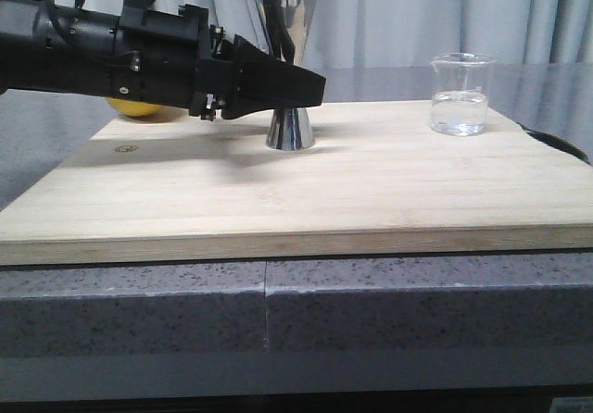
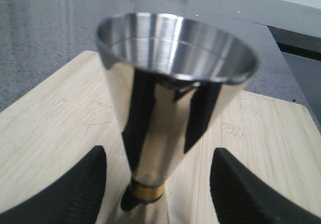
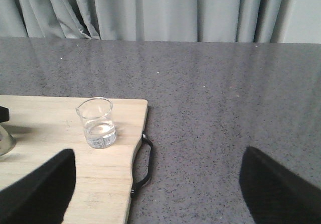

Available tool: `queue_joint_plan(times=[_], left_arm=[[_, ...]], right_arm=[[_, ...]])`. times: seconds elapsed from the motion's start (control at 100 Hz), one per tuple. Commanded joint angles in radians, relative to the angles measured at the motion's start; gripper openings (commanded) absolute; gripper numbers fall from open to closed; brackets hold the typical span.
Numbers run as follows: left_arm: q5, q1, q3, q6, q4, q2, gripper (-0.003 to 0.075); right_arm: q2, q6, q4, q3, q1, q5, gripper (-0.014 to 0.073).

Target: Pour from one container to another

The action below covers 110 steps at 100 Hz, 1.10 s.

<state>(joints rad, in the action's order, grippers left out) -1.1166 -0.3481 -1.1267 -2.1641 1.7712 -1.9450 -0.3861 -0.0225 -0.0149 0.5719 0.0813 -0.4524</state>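
Observation:
The steel jigger (image 1: pixel 291 128) stands upright at the middle of the wooden board (image 1: pixel 278 191), a gold band at its waist. My left gripper (image 1: pixel 301 87) reaches in from the left and is open. In the left wrist view the jigger (image 2: pixel 170 98) rises between the fingers (image 2: pixel 75 194), with a gap on each side at the waist. The clear glass beaker (image 1: pixel 460 95) stands upright at the board's far right with a little clear liquid in it. My right gripper (image 3: pixel 158 189) is open with nothing in it, beyond the board's right edge; the beaker (image 3: pixel 99 123) is well apart from it.
A yellow round object (image 1: pixel 139 109) lies on the board behind my left arm. The board's black handle (image 3: pixel 143 163) sticks out at its right edge over the grey speckled counter (image 3: pixel 225 108). Grey curtains (image 3: pixel 150 8) hang behind the counter.

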Motion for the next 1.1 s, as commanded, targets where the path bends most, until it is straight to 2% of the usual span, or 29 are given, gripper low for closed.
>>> queue_joint_plan(times=[0.0,0.17,0.31,1.09], left_arm=[[-0.071,-0.008,-0.028,0.003,0.080,0.047,0.0345],[-0.071,-0.008,-0.028,0.002,0.080,0.047,0.0243],[-0.071,-0.008,-0.028,-0.007,0.080,0.047,0.0204],[-0.130,-0.008,-0.077,-0.007,0.080,0.047,0.0195]], right_arm=[[-0.017,0.007,-0.003,0.034,0.000,0.082,0.0598],[-0.017,0.007,-0.003,0.034,0.000,0.082,0.0598],[-0.017,0.007,-0.003,0.034,0.000,0.082,0.0598],[-0.017,0.007,-0.003,0.034,0.000,0.082,0.0598]])
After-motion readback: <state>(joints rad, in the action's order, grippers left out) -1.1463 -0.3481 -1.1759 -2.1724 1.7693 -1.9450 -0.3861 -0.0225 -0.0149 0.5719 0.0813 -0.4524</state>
